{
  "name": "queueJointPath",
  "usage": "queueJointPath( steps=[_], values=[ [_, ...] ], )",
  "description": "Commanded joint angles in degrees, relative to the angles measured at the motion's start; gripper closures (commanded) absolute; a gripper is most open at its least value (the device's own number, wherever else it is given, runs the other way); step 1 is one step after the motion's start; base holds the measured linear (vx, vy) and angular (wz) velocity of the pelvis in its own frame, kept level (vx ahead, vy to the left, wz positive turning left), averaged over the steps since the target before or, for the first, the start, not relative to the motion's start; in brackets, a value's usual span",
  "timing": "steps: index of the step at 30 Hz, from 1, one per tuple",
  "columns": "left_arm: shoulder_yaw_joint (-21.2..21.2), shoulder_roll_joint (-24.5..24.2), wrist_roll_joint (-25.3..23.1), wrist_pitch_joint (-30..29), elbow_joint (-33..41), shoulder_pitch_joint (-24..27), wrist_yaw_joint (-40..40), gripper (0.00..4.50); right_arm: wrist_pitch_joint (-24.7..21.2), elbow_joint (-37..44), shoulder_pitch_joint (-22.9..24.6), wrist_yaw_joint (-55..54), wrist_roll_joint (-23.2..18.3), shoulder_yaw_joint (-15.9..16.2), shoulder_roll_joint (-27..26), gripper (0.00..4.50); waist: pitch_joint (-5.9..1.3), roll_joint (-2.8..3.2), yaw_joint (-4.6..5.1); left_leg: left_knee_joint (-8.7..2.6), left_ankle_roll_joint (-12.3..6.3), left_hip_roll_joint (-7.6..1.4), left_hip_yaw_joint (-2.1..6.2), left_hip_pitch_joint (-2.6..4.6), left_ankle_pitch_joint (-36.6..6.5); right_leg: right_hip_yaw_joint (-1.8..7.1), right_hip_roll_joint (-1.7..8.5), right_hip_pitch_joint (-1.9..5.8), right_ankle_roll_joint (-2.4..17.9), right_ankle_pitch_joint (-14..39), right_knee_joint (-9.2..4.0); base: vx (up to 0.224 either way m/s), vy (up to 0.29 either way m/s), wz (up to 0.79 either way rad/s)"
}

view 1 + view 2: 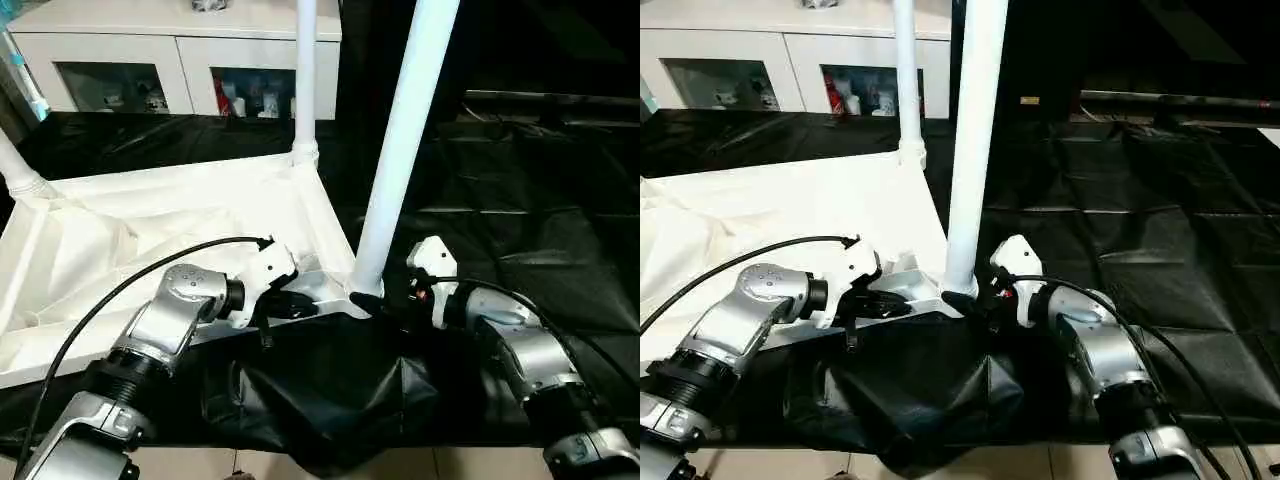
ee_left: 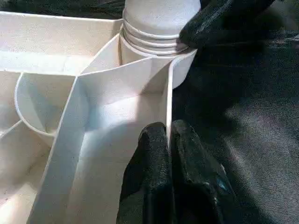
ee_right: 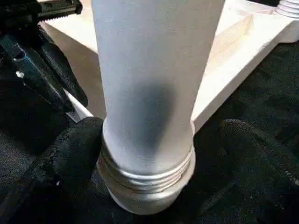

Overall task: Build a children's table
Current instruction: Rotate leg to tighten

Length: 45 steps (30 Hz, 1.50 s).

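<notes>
The white tabletop (image 1: 200, 200) lies upside down on black cloth, ribs up. A long white leg (image 1: 400, 150) rises, slightly tilted, from the near right corner socket (image 2: 140, 56). Its threaded rings (image 3: 145, 175) show above the socket. My right gripper (image 1: 385, 300) is open around the leg's base; one finger (image 3: 77, 154) touches it and the other (image 3: 252, 149) stands a little apart. My left gripper (image 2: 169, 135) is shut on the tabletop's thin rim wall, just beside that corner.
Two more white legs stand in the far corner (image 1: 305, 80) and the left corner (image 1: 15, 170). A white cabinet with glass doors (image 1: 180, 60) stands behind. Black cloth (image 1: 520, 250) covers the work table, bunched in a fold (image 1: 330, 400) in front of me.
</notes>
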<state>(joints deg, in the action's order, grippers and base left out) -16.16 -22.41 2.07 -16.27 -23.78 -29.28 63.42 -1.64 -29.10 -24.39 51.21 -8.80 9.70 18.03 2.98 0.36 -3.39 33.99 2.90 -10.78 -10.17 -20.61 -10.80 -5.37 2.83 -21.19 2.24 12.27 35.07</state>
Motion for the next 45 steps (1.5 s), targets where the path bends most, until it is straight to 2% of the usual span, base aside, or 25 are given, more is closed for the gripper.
queueJointPath(
  steps=[1,5,8,9,11,12,15,16,19,23,25,26,27,28,31,33,34,36,39,40,41,42,43,44,45],
  values=[
    [-0.11,-0.14,0.54,-0.38,0.49,0.90,0.15,4.50,1.25,-2.04,-1.17,0.21,0.93,0.52,-0.34,0.63,-3.63,-0.45,-0.33,-3.46,-4.31,-3.11,1.11,0.22,-5.90,3.90,6.39,2.66,12.30,5.51,-3.88,0.000,0.000,0.00],
    [-0.08,-0.17,0.59,-0.41,0.47,0.81,0.21,4.50,2.56,-4.71,-2.76,0.48,1.17,0.56,-1.18,0.95,-3.71,-0.12,-0.41,-3.46,-4.21,-3.23,1.17,0.26,-5.59,3.92,6.41,2.65,12.74,4.24,-3.72,0.000,0.000,0.00],
    [-0.15,-0.21,0.52,-0.19,0.12,0.64,0.33,4.50,3.12,-6.15,-3.69,1.08,1.24,0.60,-1.57,1.09,-3.69,-0.18,-0.33,-3.46,-4.38,-3.16,1.14,0.22,-5.73,3.87,6.28,2.69,13.03,3.80,-3.69,0.000,0.000,0.00],
    [-0.15,-0.23,0.50,-0.13,0.00,0.58,0.34,4.50,3.25,-6.45,-3.83,1.31,1.36,0.67,-1.58,1.22,-3.67,-0.44,-0.30,-3.48,-4.43,-3.19,1.12,0.20,-5.73,3.88,6.26,2.71,12.94,3.94,-3.70,0.000,0.000,0.00],
    [-0.14,-0.21,0.48,-0.03,-0.24,0.45,0.31,4.50,3.90,-7.49,-4.20,1.68,1.70,0.76,-1.59,1.40,-3.74,-0.28,-0.34,-3.44,-4.47,-3.22,1.15,0.20,-5.59,3.86,6.36,2.69,13.05,3.87,-3.60,0.000,0.000,0.00],
    [-0.12,-0.22,0.47,0.01,-0.33,0.39,0.31,4.50,4.21,-7.95,-4.36,1.79,1.91,0.76,-1.62,1.45,-3.72,-0.50,-0.30,-3.43,-4.54,-3.21,1.09,0.16,-5.60,3.90,6.38,2.72,13.02,3.80,-3.61,0.000,0.000,0.00],
    [0.20,0.11,0.55,0.23,-0.94,-0.01,-0.14,4.50,5.23,-9.54,-4.83,1.81,2.07,0.42,-1.74,1.63,-3.64,-0.44,-0.30,-3.46,-4.53,-3.16,1.09,0.26,-5.88,3.87,6.30,2.61,12.86,5.03,-3.72,0.000,0.000,0.00],
    [0.35,0.25,0.65,0.22,-0.98,-0.02,-0.34,4.50,5.39,-9.77,-4.84,1.68,1.87,0.28,-1.86,1.68,-3.62,-0.68,-0.26,-3.47,-4.56,-3.15,1.05,0.23,-5.98,3.89,6.30,2.63,12.79,5.30,-3.77,0.000,0.000,0.00],
    [1.24,1.23,1.12,0.00,-1.52,-0.31,-1.77,4.50,5.74,-10.79,-4.71,0.24,1.45,-0.46,-2.67,1.71,-3.56,-0.54,-0.31,-3.49,-4.42,-3.20,1.07,0.21,-6.06,3.93,6.39,2.59,12.59,6.18,-3.84,0.000,0.000,0.00],
    [2.72,3.80,0.34,0.25,-5.02,-2.27,-7.36,4.50,6.50,-13.25,-4.36,-6.67,1.92,-2.03,-5.61,1.75,-3.48,-0.75,-0.18,-3.55,-3.71,-3.06,0.99,0.34,-6.67,3.98,6.36,2.42,12.04,8.15,-4.13,0.000,0.000,0.00],
    [3.08,4.81,-0.20,0.33,-6.62,-3.30,-9.71,4.50,6.44,-14.21,-4.48,-9.90,2.25,-2.59,-6.75,1.75,-3.40,-0.67,-0.21,-3.66,-3.24,-3.08,1.03,0.56,-7.41,3.95,6.35,2.26,11.66,9.83,-4.32,0.000,0.000,0.00],
    [3.79,6.85,-0.90,0.72,-9.57,-5.22,-13.99,4.50,6.47,-16.06,-4.89,-15.33,3.10,-3.20,-8.65,1.75,-3.38,-0.80,-0.19,-3.67,-2.95,-3.10,0.96,0.50,-7.46,4.03,6.45,2.29,11.53,10.30,-4.40,0.000,0.000,0.00],
    [3.79,6.85,-0.90,0.72,-9.57,-5.22,-13.99,4.50,6.47,-16.06,-4.89,-15.33,3.10,-3.20,-8.65,1.75,-3.33,-0.76,-0.23,-3.62,-2.71,-2.91,0.89,0.57,-7.62,4.01,6.40,2.15,11.36,10.80,-4.53,0.000,0.000,0.00],
    [4.31,9.08,-1.63,1.52,-12.52,-7.18,-18.43,4.50,6.07,-17.87,-5.66,-21.25,3.96,-3.70,-10.81,1.75,-3.35,-0.53,-0.30,-3.69,-2.27,-2.95,0.99,0.64,-8.00,3.98,6.52,2.08,11.06,11.94,-4.57,0.000,0.000,0.00],
    [4.84,12.57,-2.69,3.01,-16.92,-10.25,-25.32,4.50,3.72,-20.88,-8.03,-28.79,3.58,-5.30,-15.30,1.75,-3.35,-0.63,-0.25,-3.80,-1.97,-2.95,0.95,0.78,-8.83,4.00,6.48,2.05,10.71,12.59,-4.73,0.000,0.000,0.00],
    [4.60,13.41,-3.10,3.85,-17.91,-10.94,-26.21,4.50,3.52,-21.35,-8.64,-27.73,3.82,-4.42,-16.58,1.75,-3.43,-0.52,-0.34,-3.86,-1.91,-2.99,1.03,0.82,-9.19,3.95,6.57,2.05,10.42,12.55,-4.76,0.000,0.000,0.00],
    [4.06,13.90,-3.51,4.66,-18.31,-11.26,-25.94,4.50,4.10,-21.37,-8.95,-25.73,4.49,-3.01,-17.44,1.75,-3.41,-0.52,-0.33,-3.89,-2.35,-3.06,1.05,0.55,-9.00,3.97,6.69,2.17,10.49,11.50,-4.67,0.000,0.000,0.00],
    [3.86,14.18,-3.49,5.12,-18.54,-11.39,-25.24,4.50,4.95,-21.27,-9.08,-24.05,4.67,-2.42,-17.91,1.06,-3.46,-0.68,-0.35,-3.84,-2.79,-3.00,1.02,0.45,-8.58,3.98,6.80,2.29,10.49,10.62,-4.55,0.000,0.000,0.00],
    [3.61,13.75,-2.83,6.25,-18.40,-11.07,-22.80,4.50,6.39,-21.19,-9.44,-23.12,4.21,-3.24,-17.30,0.99,-3.30,-0.81,-0.41,-3.85,-3.18,-2.94,1.03,0.43,-9.46,3.94,6.95,2.22,9.93,13.41,-4.90,0.000,0.000,0.00],
    [3.59,13.70,-2.79,6.34,-18.41,-11.04,-22.63,4.50,6.52,-21.20,-9.47,-23.12,4.24,-3.28,-17.22,0.85,-3.28,-0.79,-0.41,-3.86,-3.16,-2.93,1.03,0.42,-9.57,3.95,6.94,2.18,9.75,13.97,-4.98,0.000,0.000,0.00],
    [3.44,12.89,-2.10,7.20,-17.77,-10.40,-20.00,4.50,9.17,-20.17,-9.47,-21.31,4.61,-3.22,-15.54,0.60,-3.29,-0.84,-0.45,-3.91,-3.13,-2.99,1.08,0.39,-9.54,3.93,7.00,2.18,9.56,14.46,-4.98,0.000,0.000,0.00],
    [3.37,12.54,-1.84,7.55,-17.48,-10.13,-18.88,4.50,9.17,-19.41,-9.35,-19.66,4.16,-3.29,-14.88,0.60,-3.45,-0.88,-0.48,-3.79,-3.32,-2.94,1.05,0.28,-8.90,3.94,6.92,2.29,9.51,13.57,-4.79,0.000,0.000,0.00],
    [3.10,11.58,-1.36,8.46,-16.48,-9.30,-16.25,4.50,8.45,-17.23,-8.77,-14.98,2.97,-3.14,-12.97,0.60,-3.52,-1.22,-0.44,-3.78,-3.74,-2.95,0.99,0.23,-8.40,3.94,6.84,2.32,9.61,12.56,-4.73,0.000,0.000,0.00],
    [2.80,10.76,-1.03,9.17,-15.58,-8.56,-13.97,4.50,7.49,-15.45,-8.17,-11.06,2.29,-2.73,-11.21,0.60,-3.79,-1.01,-0.69,-3.51,-5.21,-3.02,0.98,-0.06,-5.97,3.94,6.79,2.52,10.30,7.65,-4.07,0.000,0.000,0.00],
    [2.47,10.02,-0.76,9.59,-14.72,-7.92,-11.99,4.50,6.91,-14.03,-7.61,-7.88,2.09,-2.08,-9.55,0.60,-3.97,-1.03,-0.69,-3.48,-5.78,-3.09,1.06,-0.09,-4.73,3.88,6.68,2.61,10.66,5.29,-3.72,0.000,0.000,0.00]
  ],
)
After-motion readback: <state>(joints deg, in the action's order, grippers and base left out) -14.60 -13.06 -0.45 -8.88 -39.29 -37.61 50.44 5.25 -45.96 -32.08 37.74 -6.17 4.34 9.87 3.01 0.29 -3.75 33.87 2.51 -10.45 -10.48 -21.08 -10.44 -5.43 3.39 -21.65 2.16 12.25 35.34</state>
